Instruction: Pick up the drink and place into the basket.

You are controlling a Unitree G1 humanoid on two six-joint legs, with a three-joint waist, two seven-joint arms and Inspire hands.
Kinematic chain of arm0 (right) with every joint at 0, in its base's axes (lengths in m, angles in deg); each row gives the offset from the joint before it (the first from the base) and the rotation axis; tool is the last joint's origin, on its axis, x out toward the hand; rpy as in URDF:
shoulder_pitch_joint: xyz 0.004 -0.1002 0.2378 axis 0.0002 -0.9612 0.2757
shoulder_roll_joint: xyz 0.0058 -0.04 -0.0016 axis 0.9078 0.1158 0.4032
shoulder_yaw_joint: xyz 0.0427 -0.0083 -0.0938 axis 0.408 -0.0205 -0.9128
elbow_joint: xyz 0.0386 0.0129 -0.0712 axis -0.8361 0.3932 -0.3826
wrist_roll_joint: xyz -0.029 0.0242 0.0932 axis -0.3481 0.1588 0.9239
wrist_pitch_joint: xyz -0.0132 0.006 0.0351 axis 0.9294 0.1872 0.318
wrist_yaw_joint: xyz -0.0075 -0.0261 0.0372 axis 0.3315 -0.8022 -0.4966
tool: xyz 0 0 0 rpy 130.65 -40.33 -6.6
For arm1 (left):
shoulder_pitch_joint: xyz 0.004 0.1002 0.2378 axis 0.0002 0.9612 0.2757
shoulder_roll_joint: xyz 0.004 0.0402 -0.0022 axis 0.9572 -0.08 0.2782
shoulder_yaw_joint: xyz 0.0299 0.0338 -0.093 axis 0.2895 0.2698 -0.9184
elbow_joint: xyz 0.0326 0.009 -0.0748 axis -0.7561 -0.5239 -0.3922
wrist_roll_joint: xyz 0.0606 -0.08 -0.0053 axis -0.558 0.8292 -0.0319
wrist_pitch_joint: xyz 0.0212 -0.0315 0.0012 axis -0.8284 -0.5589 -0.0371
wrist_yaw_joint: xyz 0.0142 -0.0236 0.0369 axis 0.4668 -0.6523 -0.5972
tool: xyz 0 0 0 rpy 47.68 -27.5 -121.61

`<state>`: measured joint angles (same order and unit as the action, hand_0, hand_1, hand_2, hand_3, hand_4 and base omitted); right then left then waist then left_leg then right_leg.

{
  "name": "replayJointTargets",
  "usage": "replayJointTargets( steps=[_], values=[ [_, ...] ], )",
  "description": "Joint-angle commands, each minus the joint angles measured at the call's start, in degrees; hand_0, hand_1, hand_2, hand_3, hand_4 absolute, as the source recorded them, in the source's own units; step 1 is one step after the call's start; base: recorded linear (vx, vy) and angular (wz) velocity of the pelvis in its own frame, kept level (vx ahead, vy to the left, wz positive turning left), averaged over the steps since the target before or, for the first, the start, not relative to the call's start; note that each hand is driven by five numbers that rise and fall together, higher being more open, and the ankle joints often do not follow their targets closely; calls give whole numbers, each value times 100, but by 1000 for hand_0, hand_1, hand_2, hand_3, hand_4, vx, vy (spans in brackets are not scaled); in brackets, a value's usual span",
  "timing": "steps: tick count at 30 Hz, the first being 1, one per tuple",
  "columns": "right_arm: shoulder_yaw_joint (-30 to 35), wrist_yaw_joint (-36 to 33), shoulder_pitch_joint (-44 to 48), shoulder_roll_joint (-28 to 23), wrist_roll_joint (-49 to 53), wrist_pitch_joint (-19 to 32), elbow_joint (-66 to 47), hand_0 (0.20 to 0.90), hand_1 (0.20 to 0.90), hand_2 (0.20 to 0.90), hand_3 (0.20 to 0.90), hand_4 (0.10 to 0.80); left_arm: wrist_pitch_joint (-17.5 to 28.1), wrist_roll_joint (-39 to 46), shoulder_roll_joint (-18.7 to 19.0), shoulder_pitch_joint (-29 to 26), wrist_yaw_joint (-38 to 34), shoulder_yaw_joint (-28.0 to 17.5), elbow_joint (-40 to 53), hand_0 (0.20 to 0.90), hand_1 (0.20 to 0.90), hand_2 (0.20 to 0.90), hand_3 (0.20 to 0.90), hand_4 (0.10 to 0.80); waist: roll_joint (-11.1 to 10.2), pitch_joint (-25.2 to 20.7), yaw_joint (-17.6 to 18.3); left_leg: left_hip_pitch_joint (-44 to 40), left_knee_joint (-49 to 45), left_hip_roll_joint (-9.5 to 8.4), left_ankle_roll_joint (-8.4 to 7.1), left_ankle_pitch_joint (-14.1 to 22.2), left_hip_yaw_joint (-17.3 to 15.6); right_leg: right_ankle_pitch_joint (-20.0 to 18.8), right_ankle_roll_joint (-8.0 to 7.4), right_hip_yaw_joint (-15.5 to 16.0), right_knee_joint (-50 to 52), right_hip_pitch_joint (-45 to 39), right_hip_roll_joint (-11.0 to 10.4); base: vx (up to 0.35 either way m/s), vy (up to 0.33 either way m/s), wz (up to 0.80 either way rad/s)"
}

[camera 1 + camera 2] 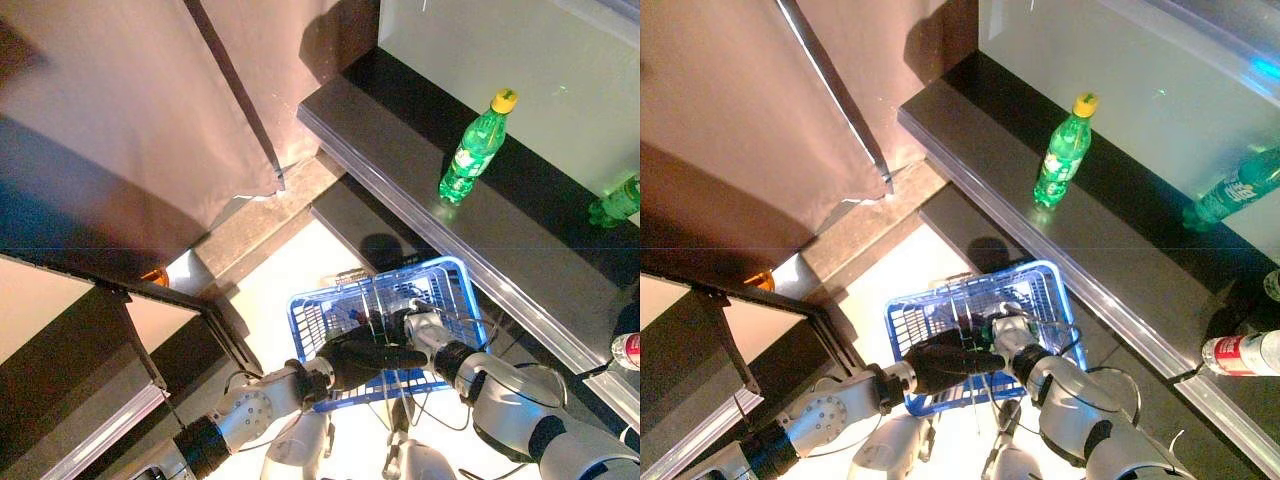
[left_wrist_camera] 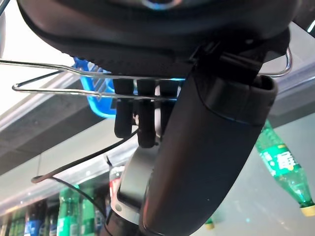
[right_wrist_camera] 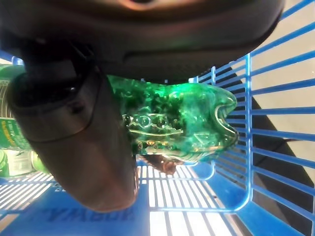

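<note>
Dark shelf (image 1: 560, 215), brown curtain (image 1: 120, 110) (hanging)

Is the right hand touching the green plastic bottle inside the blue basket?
Touching. The right wrist view shows the right hand wrapped round the green plastic bottle, thumb pressed against its side, inside the blue basket.

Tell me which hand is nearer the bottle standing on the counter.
Neither clearly. Both hands are far below that bottle, at the basket. The left hand holds its wire handles; the right hand holds another green bottle inside it.
</note>
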<state>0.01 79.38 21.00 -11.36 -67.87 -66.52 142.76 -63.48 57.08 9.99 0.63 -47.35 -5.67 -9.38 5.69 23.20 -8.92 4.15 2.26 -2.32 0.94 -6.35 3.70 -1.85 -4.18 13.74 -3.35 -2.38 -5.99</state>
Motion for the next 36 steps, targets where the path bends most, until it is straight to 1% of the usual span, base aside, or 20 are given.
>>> replayJointTargets(
  steps=[1,6,13,16,19,21,22,25,30,32,34,36],
  values=[
    [-115,-421,717,116,234,43,87,900,900,900,900,800,744,661,-1276,-908,1271,46,1536,300,300,300,200,100,-150,-207,21,126,-179,-85,-116,376,-167,-156,-99,-111,391,478,-368,0,0,0],
    [-24,-445,668,151,373,8,141,900,900,900,900,800,714,703,-1308,-917,1281,-14,1523,300,300,300,200,100,-164,-242,11,93,-124,-65,-121,375,-180,-143,-95,-75,380,465,-355,0,0,0],
    [204,-768,577,236,863,143,283,900,900,900,900,800,654,857,-1307,-933,1309,-91,1475,300,300,300,200,100,-202,-361,-2,-26,-36,-27,-145,380,-156,-117,-91,-40,359,390,-315,0,0,0],
    [316,-808,452,314,949,229,314,900,900,900,900,800,517,975,-1372,-858,1267,-177,1466,300,300,300,200,100,-227,-457,1,-107,22,5,-158,384,-155,-98,-92,-36,343,338,-295,0,0,0],
    [415,-1039,337,389,1208,429,402,900,900,900,900,800,528,1048,-1408,-807,1121,-244,1431,300,300,300,200,100,-245,-560,-14,-177,70,26,-163,388,-146,-84,-90,-15,316,278,-281,10,-6,0],
    [506,-1190,288,379,1417,644,443,900,900,900,900,800,619,1113,-1401,-753,916,-317,1414,300,300,300,200,100,-255,-648,-28,-236,110,41,-168,388,-137,-71,-94,3,296,225,-276,51,-18,-2],
    [547,-1282,247,338,1561,780,411,900,900,900,900,800,626,1138,-1378,-706,807,-400,1401,300,300,300,200,100,-269,-697,-31,-267,129,46,-174,387,-130,-67,-101,4,284,192,-266,54,-23,0],
    [627,-1393,143,203,1750,981,211,900,900,900,900,800,611,1176,-1317,-534,516,-634,1416,300,300,300,200,100,-310,-797,-29,-338,169,68,-194,388,-125,-63,-124,15,252,116,-251,44,-24,0],
    [840,-1696,-285,-283,2199,1218,-574,900,900,900,900,800,264,1139,-1062,101,227,-1269,1735,300,300,300,200,100,-365,-955,-3,-471,243,126,-241,382,-130,-72,-165,9,177,-23,-220,49,-18,-2],
    [905,-1764,-438,-439,2313,1113,-1017,900,900,900,900,800,199,1148,-949,287,179,-1415,1873,300,300,300,200,100,-374,-970,4,-495,244,139,-247,389,-130,-68,-166,12,168,-54,-213,18,-5,-1],
    [1050,-1974,-793,-717,2404,979,-1798,900,900,900,900,800,97,1066,-835,642,110,-1703,2045,300,300,300,200,100,-393,-1010,24,-556,240,168,-257,405,-141,-55,-171,17,157,-122,-207,55,-10,-5],
    [1258,-2028,-1289,-1058,2284,868,-2722,900,900,900,900,800,-16,984,-740,1046,115,-2009,2167,300,300,300,200,100,-416,-1066,65,-616,243,198,-265,426,-158,-41,-183,4,137,-189,-198,59,-11,-7]
  ],
)
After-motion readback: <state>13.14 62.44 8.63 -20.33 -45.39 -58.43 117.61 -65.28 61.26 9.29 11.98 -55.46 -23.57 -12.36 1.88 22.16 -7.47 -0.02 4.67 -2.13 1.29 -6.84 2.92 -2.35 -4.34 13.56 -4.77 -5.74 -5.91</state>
